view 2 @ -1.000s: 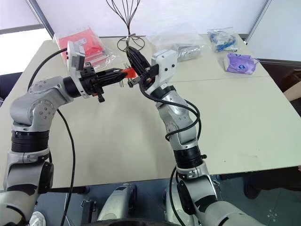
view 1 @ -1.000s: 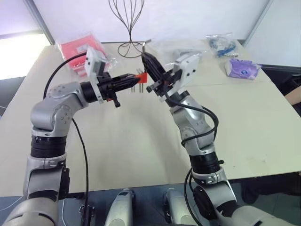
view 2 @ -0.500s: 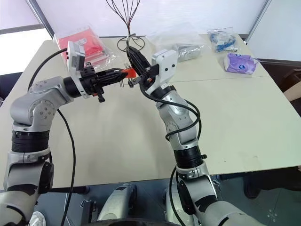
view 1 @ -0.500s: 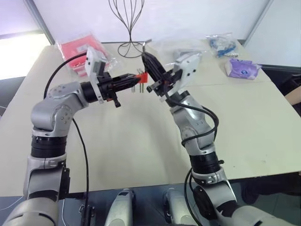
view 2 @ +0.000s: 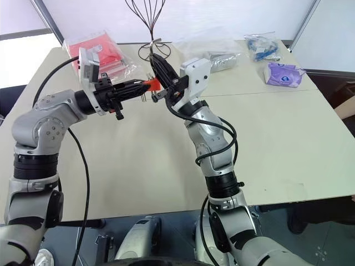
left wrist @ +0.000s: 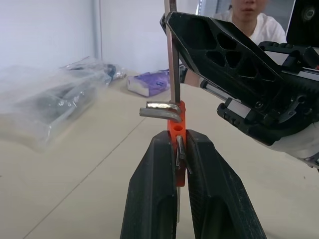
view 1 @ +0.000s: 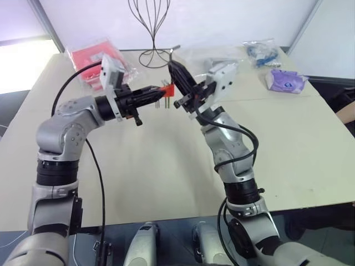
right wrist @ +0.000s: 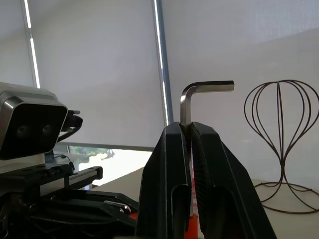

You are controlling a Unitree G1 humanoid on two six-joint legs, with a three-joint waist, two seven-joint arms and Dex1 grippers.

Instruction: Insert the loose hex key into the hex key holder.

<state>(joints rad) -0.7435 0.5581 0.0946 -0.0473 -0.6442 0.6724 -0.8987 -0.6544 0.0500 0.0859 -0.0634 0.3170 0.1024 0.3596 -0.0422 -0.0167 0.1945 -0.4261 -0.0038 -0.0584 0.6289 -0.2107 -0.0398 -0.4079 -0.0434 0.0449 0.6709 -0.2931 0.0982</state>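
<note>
1. Head views: both hands are raised over the worktop [view 1: 166,166] and meet tip to tip in front of the wire stand [view 1: 150,27].
2. Left hand [view 1: 157,92] is clamped on the holder [view 1: 168,89], the orange-red block at its fingertips. Thin keys hang from the holder's underside.
3. Right hand [view 1: 171,66] is just beside the holder on the stand side, fingers angled up and shut on the hex key [view 2: 153,51]. The key's bent end pokes out above the fingertips.
4. Worktop items relative to the stand: red packets [view 1: 91,58] in clear plastic to its left, a clear bag with metal parts [view 1: 213,58] to its right, then a blue-item bag [view 1: 260,52] and a purple pack [view 1: 285,80] further right.
5. Left wrist view: the two black fingers [left wrist: 152,194] pinch the holder [left wrist: 178,134] upright between them. Two bent key ends stick out of the holder's side near its top.
6. Same view: the hex key [left wrist: 172,55] runs as a thin straight rod down to the holder's top; whether the tip is in a hole, can't tell. The right hand's black finger [left wrist: 224,59] sits right beside it. A person is in the background past the purple pack [left wrist: 149,83].
7. Right wrist view: fingers [right wrist: 164,189] are together on the hex key [right wrist: 192,97], its L-bend clear above the tips. The holder [right wrist: 191,225] shows as an orange sliver low between them, the stand [right wrist: 281,149] behind.
</note>
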